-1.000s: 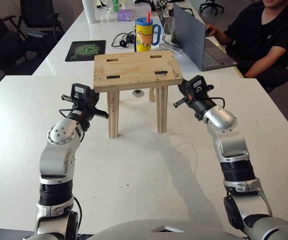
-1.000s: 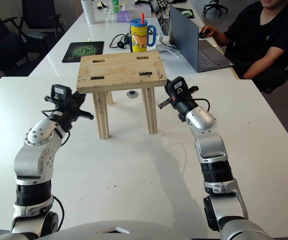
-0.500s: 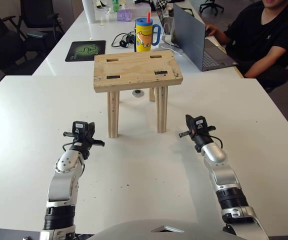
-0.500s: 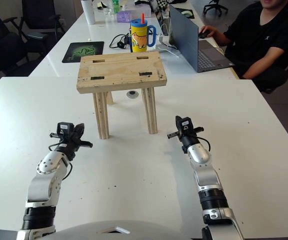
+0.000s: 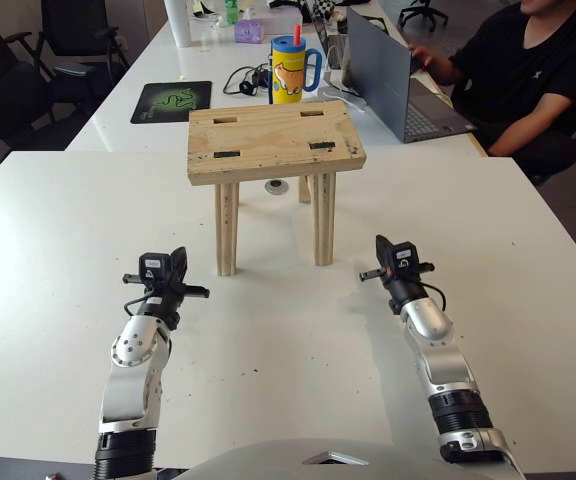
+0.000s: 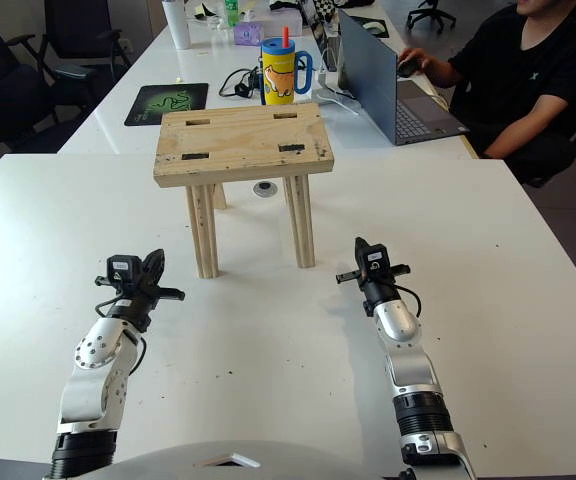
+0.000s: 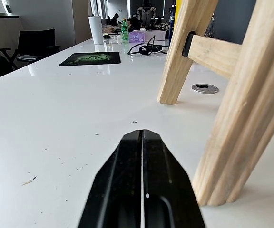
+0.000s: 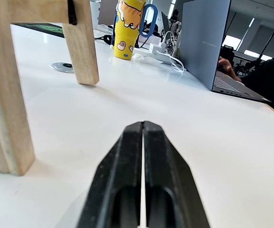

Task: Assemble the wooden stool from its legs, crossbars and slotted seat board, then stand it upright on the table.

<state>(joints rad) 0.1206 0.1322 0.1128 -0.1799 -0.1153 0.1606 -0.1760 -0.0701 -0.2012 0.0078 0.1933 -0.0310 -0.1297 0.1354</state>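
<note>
Stool (image 5: 275, 145) stands on table (image 5: 288, 345); left pincer (image 7: 141, 137) and right pincer (image 8: 143, 127) flank it (nearer).

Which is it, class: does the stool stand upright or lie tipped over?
Upright. The stool stands with its legs down on the table and its seat level on top.

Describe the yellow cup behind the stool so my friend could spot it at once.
Start at the wooden stool standing upright on the near white table. On the second table right behind it stands the yellow cup, between a black mouse mat and an open laptop. Its blue handle, blue lid and red straw set it apart.
</note>
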